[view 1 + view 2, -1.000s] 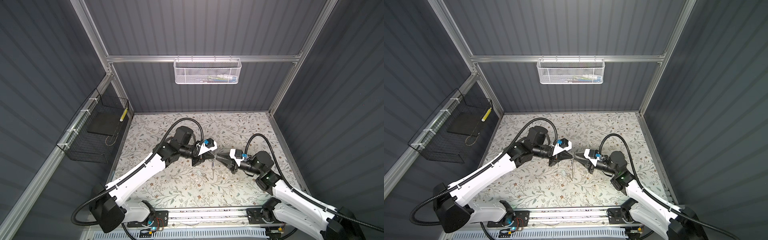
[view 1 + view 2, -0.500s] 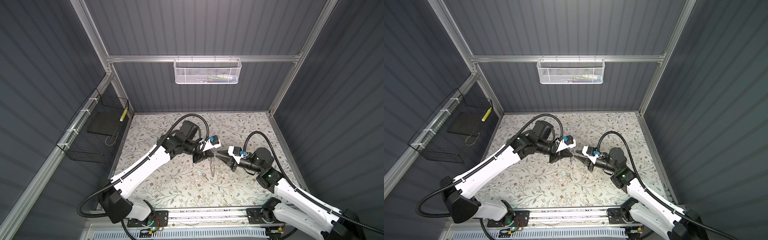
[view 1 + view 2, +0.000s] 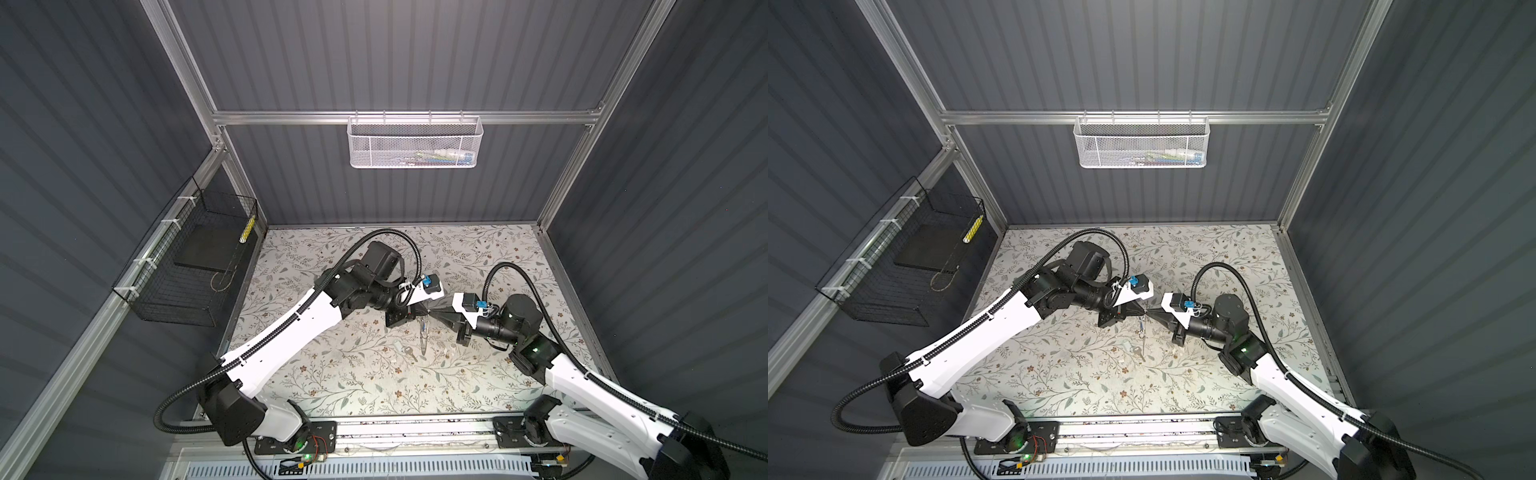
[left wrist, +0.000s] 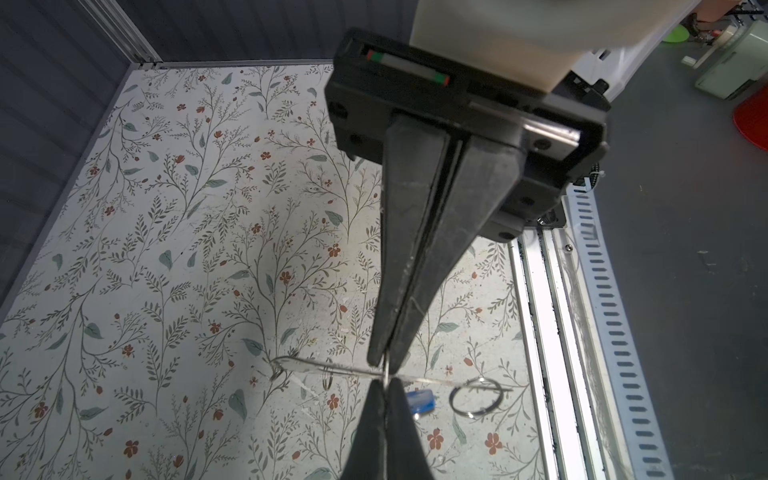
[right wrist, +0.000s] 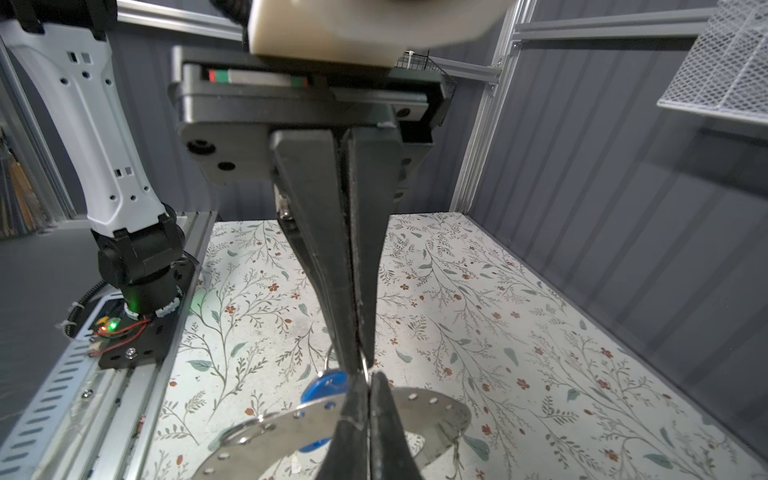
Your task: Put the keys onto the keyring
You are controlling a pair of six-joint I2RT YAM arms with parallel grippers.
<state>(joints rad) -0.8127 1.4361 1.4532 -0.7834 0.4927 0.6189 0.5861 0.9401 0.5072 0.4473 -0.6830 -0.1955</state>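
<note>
Jaws of our left gripper (image 4: 384, 360) and right gripper (image 5: 360, 366) clamp 1 wire loop (image 4: 386, 372); we see the keyring (image 5: 436, 411) hanging just below.

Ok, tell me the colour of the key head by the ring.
Bright blue key head; best in right wrist view.

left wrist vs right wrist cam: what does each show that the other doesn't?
Left wrist only: the keyring seen edge-on, and a separate split ring.
Right wrist only: the keyring's flat face with its rim holes, the left arm's base, and the mesh basket.
Both: the left gripper and right gripper shut tip to tip on a thin wire loop, with the blue key beside them.
</note>
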